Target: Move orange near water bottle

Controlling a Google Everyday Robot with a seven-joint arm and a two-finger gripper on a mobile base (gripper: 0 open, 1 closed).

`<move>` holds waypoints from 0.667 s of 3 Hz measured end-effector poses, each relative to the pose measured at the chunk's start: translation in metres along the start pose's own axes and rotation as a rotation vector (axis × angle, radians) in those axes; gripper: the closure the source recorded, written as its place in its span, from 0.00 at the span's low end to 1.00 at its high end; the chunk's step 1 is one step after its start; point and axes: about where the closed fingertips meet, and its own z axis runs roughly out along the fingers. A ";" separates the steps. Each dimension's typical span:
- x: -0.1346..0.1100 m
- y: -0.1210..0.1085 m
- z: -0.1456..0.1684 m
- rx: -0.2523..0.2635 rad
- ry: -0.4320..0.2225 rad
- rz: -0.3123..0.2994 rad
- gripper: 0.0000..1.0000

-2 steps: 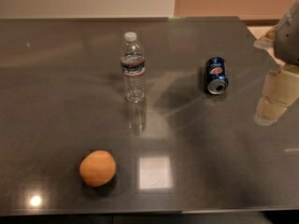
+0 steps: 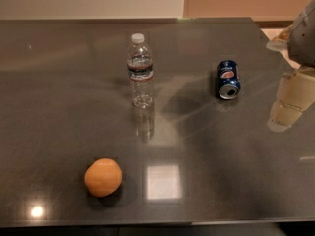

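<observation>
The orange (image 2: 103,177) is round with a matte skin and lies on the dark table (image 2: 59,107) near the front left. The water bottle (image 2: 141,71) is clear with a white cap and a dark label band. It stands upright toward the back middle, well behind the orange and a little to its right. My gripper (image 2: 289,102) hangs above the table's right edge, far from both the orange and the bottle, and holds nothing that I can see.
A blue soda can (image 2: 228,79) lies on its side right of the bottle, its open end facing forward. The table's far edge meets a wall, and its right edge runs just behind my gripper. Ceiling lights reflect on the glossy top near the front.
</observation>
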 end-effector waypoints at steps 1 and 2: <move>-0.015 0.014 0.010 -0.049 -0.047 -0.061 0.00; -0.035 0.037 0.027 -0.117 -0.102 -0.127 0.00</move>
